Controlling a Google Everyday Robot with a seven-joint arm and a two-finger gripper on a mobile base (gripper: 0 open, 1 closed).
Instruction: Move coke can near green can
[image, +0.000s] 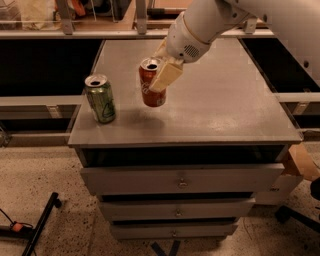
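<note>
The red coke can (151, 85) with a silver top hangs tilted a little above the grey cabinet top (220, 100), held in my gripper (161, 70). A cream-coloured finger (167, 76) lies across the can's right side. The green can (101, 98) stands upright near the front left corner of the cabinet top, to the left of the coke can, with a gap between them. My white arm reaches in from the upper right.
The cabinet has several drawers (182, 177) below the top. A cardboard box (299, 163) sits at the right on the floor. A black stand leg (40, 225) lies on the floor at lower left. Shelving runs along the back.
</note>
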